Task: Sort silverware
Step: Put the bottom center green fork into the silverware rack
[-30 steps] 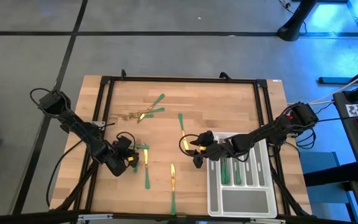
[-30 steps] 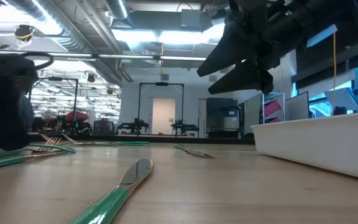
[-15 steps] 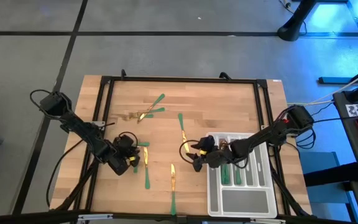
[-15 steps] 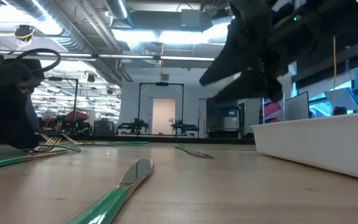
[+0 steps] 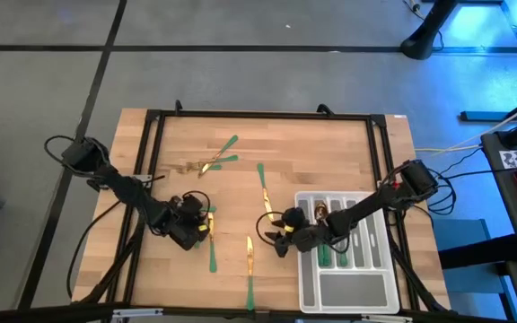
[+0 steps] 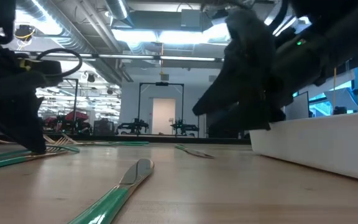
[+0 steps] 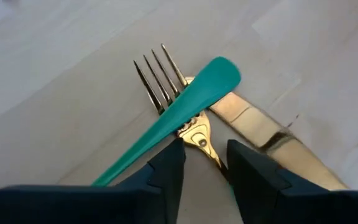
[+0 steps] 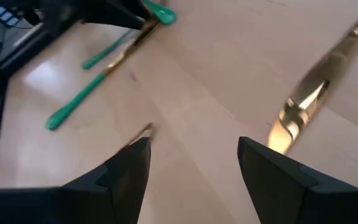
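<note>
We judged the fork (image 7: 169, 93) light, rigid and slippery, lying flat under a green handle (image 7: 179, 115) on the counter (image 5: 321, 152). The left pincer (image 7: 204, 163) stood narrow astride its neck, the best hold; the right pincer (image 8: 191, 163) stood wide, empty

The worktop (image 5: 330, 152) is pale wood with visible plank seams and a smooth, matt finish. The silverware (image 7: 185, 102) has glossy gold metal heads that mirror the light, and slim green handles with a smooth, plastic-like sheen. The divided tray (image 5: 348, 292) looks like matt pale plastic. Each tool's fingers (image 7: 166, 174) are dark and dull-surfaced.
</note>
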